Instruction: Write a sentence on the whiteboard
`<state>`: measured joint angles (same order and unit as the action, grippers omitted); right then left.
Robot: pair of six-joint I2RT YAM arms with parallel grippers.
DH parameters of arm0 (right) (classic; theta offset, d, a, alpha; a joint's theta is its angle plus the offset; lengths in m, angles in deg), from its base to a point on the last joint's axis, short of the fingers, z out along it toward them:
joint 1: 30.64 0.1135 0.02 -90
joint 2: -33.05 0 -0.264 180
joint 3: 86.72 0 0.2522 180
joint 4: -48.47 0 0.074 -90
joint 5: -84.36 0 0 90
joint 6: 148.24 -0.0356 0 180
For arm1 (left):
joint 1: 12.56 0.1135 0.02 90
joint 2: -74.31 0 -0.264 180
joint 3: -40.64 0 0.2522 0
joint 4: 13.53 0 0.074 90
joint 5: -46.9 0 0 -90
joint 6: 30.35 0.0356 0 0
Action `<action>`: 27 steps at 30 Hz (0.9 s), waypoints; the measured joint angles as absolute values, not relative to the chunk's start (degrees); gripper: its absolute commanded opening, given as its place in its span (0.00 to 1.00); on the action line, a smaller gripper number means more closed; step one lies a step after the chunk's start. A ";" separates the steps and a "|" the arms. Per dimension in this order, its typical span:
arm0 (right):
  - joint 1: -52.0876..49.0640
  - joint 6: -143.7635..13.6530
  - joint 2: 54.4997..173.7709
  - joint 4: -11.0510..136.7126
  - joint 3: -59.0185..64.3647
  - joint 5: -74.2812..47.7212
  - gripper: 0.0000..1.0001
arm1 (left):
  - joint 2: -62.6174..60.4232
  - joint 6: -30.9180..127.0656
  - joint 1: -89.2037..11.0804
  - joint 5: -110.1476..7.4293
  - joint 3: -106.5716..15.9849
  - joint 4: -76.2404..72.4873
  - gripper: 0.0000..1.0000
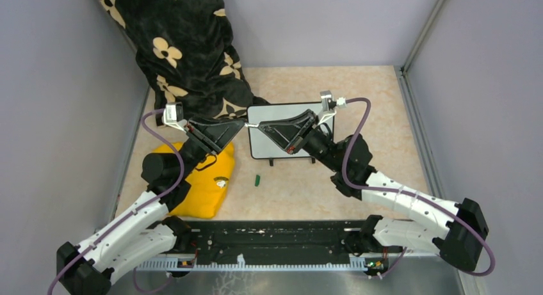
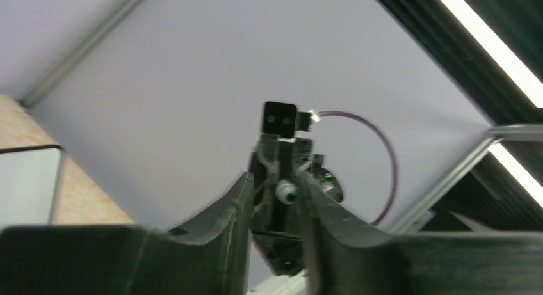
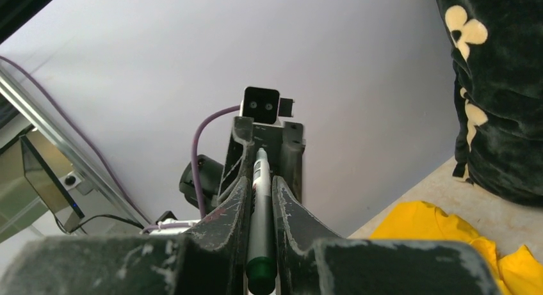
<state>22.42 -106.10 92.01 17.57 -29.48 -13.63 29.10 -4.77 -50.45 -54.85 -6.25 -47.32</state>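
The right hand is clenched on the marker over the whiteboard; the left hand meets its far end, cannot tell whether gripping; a green cap lies on the worktop

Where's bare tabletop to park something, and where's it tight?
Free: table right of the whiteboard, to the right wall; the strip behind it; the near strip right of the green cap. Crowded: left side, covered by yellow cloth and floral fabric; left gripper and right gripper meet at the whiteboard.
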 measured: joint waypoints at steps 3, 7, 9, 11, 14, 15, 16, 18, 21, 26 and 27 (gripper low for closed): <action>22.42 -105.64 91.25 17.90 -29.48 -13.61 0.00 | 29.54 -4.00 -50.45 -54.56 -5.59 -45.84 0.79; 22.42 -102.71 87.27 22.62 -29.48 -12.45 0.00 | 32.20 -1.78 -50.45 -52.14 -4.30 -41.81 0.89; 22.42 -100.37 84.39 26.40 -29.48 -11.31 0.00 | 34.54 0.72 -50.45 -50.61 -4.02 -38.89 0.90; 22.42 -97.16 80.67 31.97 -29.37 -9.56 0.00 | 37.56 5.39 -50.45 -49.16 -4.17 -34.75 0.90; 22.42 -92.06 76.45 40.98 -28.51 -6.24 0.00 | 39.81 13.13 -50.45 -47.85 -5.92 -28.44 0.90; 22.42 -90.53 75.58 43.51 -28.03 -5.17 0.00 | 39.92 16.41 -50.45 -47.52 -7.19 -25.73 0.91; 22.42 -88.74 74.68 46.42 -27.36 -3.92 0.00 | 39.79 20.02 -50.45 -47.13 -8.52 -22.95 0.91; 22.42 -84.76 73.26 52.67 -25.67 -0.82 0.00 | 39.00 26.46 -50.45 -46.93 -10.99 -17.97 0.92; 22.42 -80.26 72.78 58.99 -23.71 3.66 0.00 | 36.38 35.01 -50.45 -46.96 -14.60 -11.21 0.93; 22.64 -74.38 75.58 64.87 -21.80 12.73 0.00 | 31.22 41.35 -50.45 -44.70 -16.78 -4.90 0.95; 22.88 -73.66 76.54 65.00 -21.76 14.37 0.00 | 29.99 41.65 -50.45 -43.52 -16.78 -3.89 0.95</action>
